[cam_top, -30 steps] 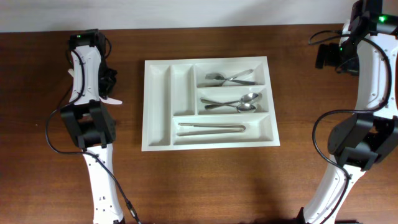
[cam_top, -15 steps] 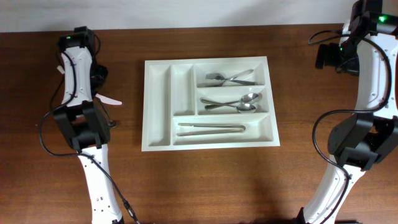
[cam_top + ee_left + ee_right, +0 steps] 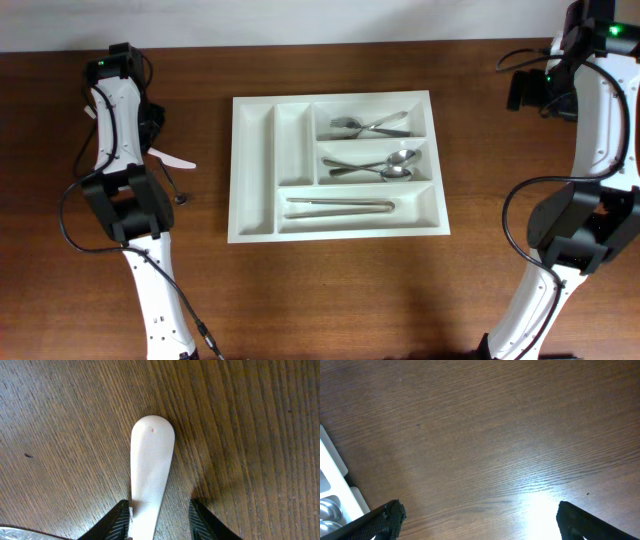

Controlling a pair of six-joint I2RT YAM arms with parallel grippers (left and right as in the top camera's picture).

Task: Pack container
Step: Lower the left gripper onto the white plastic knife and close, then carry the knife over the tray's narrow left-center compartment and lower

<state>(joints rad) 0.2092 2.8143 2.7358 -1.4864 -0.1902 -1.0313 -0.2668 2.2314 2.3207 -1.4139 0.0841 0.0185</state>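
The container (image 3: 232, 170) lies flat at the centre of the tabletop (image 3: 330, 290), between the two arms. In the overhead view, its top wide compartment carries metal cutlery (image 3: 372, 125), the middle one spoons (image 3: 385, 165), and the bottom one tongs (image 3: 340, 205). The left tool (image 3: 161, 521) is well to the left of the container. Its fingers are apart and straddle the handle of a white utensil (image 3: 150, 465) lying on the tabletop, with a gap on one side. The right tool (image 3: 480, 522) is spread wide above the tabletop, near a corner of the container.
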